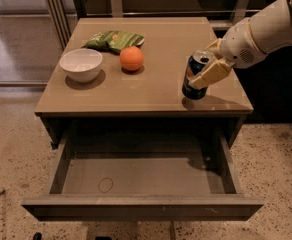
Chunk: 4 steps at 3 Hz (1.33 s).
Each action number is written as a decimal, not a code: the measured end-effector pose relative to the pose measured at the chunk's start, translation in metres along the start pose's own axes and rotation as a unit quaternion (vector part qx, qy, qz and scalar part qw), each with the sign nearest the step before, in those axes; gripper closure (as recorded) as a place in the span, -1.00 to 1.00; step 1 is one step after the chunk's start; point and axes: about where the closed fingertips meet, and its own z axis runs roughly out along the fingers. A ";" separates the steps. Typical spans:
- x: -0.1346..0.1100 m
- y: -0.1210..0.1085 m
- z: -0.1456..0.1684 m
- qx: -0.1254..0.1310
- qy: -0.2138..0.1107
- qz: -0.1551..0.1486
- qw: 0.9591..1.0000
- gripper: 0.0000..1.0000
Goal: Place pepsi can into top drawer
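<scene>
on the tan table (151,96) a white bowl (81,64) sits at the left, a green snack bag (113,39) lies behind it toward the middle, and an orange (131,58) rests just in front of the bag. near the right front corner is the pepsi can (192,87), slightly tilted, the gripper (204,66) clasped around its upper half from the right. below, the top drawer (141,207) is pulled wide open with a faint ring mark (105,184) on its floor at the left, and the can is up at tabletop level, outside it.
</scene>
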 end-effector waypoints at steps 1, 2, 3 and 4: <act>-0.004 0.052 -0.032 -0.023 -0.015 -0.010 1.000 1.00; 0.003 0.091 -0.049 -0.057 -0.011 0.006 0.998 1.00; 0.004 0.094 -0.050 -0.061 -0.010 0.006 0.998 1.00; 0.011 0.105 -0.040 -0.064 -0.010 0.000 0.998 1.00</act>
